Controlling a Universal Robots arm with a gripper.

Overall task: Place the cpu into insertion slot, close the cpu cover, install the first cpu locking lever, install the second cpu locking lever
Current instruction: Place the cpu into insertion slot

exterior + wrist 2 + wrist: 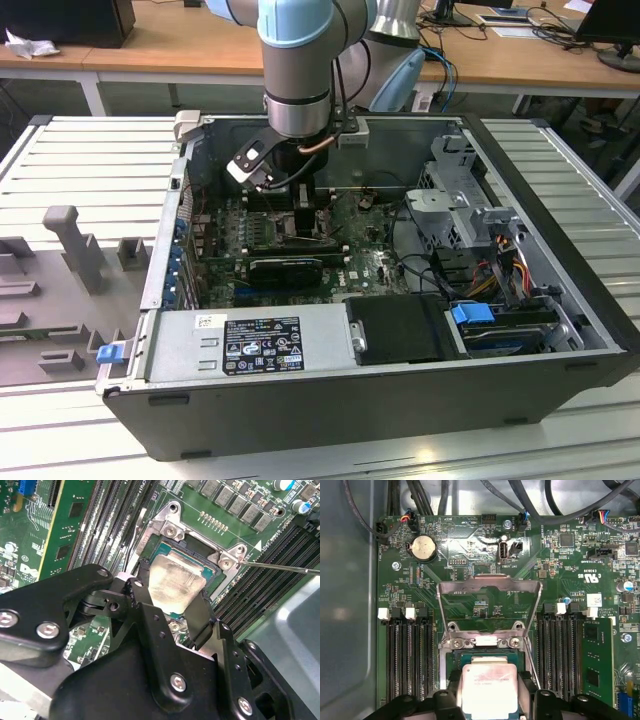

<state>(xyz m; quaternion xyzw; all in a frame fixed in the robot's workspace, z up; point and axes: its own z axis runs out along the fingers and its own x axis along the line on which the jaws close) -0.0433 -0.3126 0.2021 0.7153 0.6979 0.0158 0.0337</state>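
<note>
The black claw point(169, 599) clamps the flat, silvery square cpu point(176, 577) over the dark-rimmed insertion slot point(169, 550).

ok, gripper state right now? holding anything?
Gripper: shut on the cpu, a finger on each side, at the insertion slot.

Slatted grey table point(80, 160); open computer case point(400, 400) and grey fixtures point(70, 235) atop.
</note>
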